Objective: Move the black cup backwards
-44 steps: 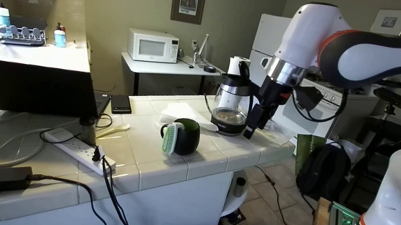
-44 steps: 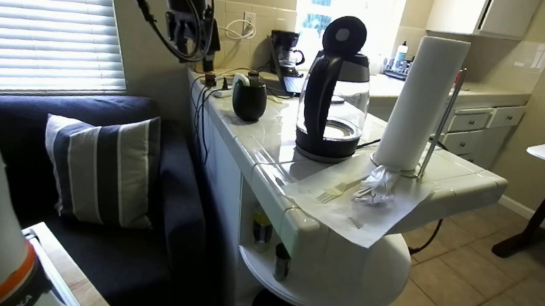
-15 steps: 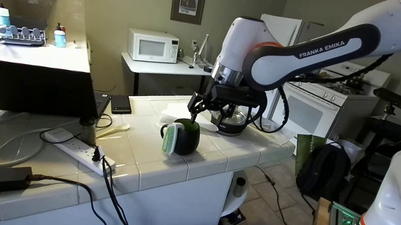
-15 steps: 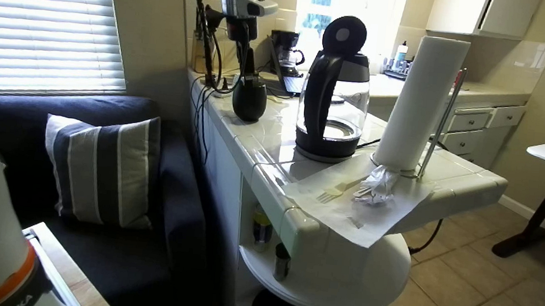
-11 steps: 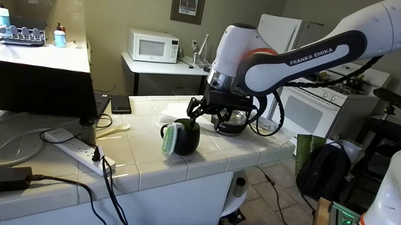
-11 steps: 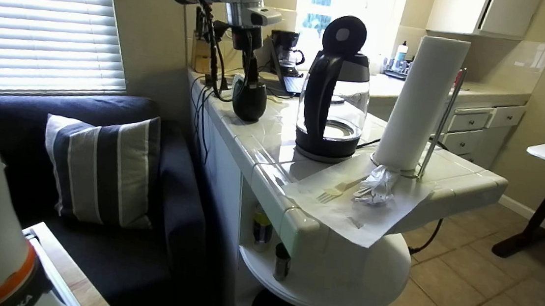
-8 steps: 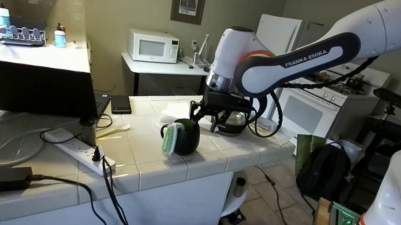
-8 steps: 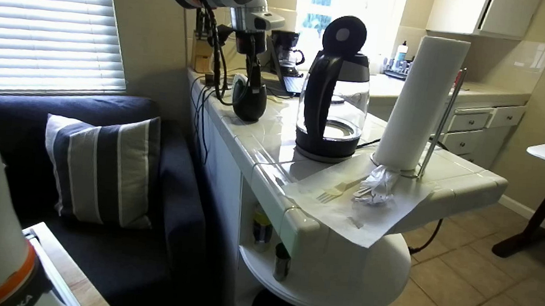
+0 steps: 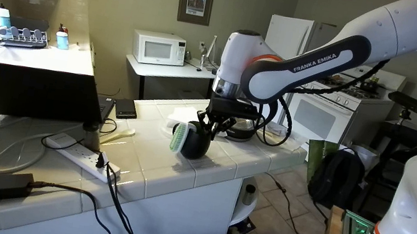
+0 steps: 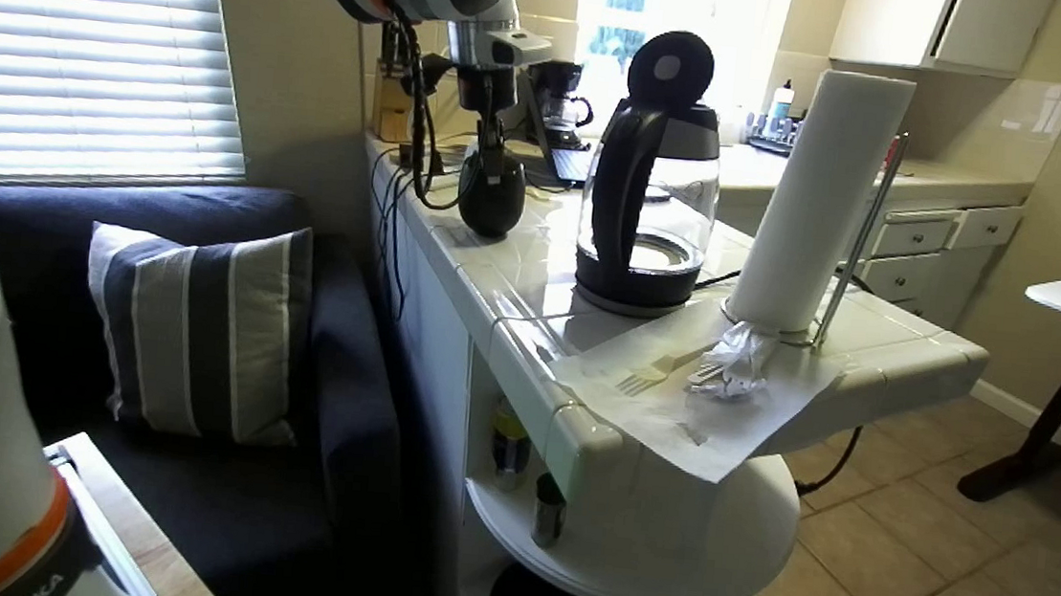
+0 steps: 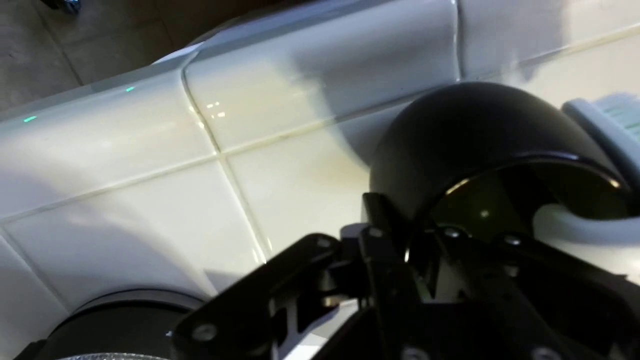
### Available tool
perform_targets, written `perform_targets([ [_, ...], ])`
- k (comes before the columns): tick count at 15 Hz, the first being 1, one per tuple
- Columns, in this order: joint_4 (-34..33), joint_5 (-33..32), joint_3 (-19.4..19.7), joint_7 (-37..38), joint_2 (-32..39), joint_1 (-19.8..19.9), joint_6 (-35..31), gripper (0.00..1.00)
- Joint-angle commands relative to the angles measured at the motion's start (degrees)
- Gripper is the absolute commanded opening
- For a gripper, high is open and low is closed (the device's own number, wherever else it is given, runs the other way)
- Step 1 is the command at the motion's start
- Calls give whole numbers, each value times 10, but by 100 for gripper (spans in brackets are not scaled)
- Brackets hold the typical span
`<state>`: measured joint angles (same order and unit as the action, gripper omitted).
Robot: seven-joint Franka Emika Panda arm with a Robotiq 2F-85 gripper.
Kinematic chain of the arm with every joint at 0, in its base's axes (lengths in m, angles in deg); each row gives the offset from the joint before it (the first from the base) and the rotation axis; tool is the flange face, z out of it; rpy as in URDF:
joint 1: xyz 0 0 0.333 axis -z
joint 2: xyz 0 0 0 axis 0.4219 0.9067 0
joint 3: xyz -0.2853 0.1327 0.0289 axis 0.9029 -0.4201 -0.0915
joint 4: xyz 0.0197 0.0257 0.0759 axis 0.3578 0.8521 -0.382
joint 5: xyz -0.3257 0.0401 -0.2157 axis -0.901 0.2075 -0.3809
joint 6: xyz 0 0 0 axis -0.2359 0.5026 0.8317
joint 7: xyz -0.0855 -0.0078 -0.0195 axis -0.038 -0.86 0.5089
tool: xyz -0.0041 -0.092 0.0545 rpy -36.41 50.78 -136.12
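While the laptop [image 9: 32,92] stands open, well left of the kettle [image 9: 243,131] in an exterior view, the power strip [image 9: 82,156] and then the spoon [image 9: 118,135] lie on the same side, nearer. Nearer again is the brush [image 9: 178,137], against the cup [image 9: 197,145]. The cup is near the kettle, on its left in both exterior views, and tilted; whether its base touches the counter [image 9: 154,154], I cannot tell. The gripper [image 9: 213,133], also left of the kettle, has its fingers [image 11: 377,250] almost together, with the cup's rim pinched between them. Right of the kettle in an exterior view stands the roll [image 10: 812,203].
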<state>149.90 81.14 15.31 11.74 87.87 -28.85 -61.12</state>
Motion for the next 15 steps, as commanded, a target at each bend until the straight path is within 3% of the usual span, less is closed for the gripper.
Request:
perform_targets([
  [1,-14,-18,11,32,-1,-13,24,2],
  [5,-22,-37,11,44,-18,-17,54,3],
  [9,-75,-48,7,39,-24,-20,127,3],
  [15,-251,-46,9,71,36,-22,306,3],
])
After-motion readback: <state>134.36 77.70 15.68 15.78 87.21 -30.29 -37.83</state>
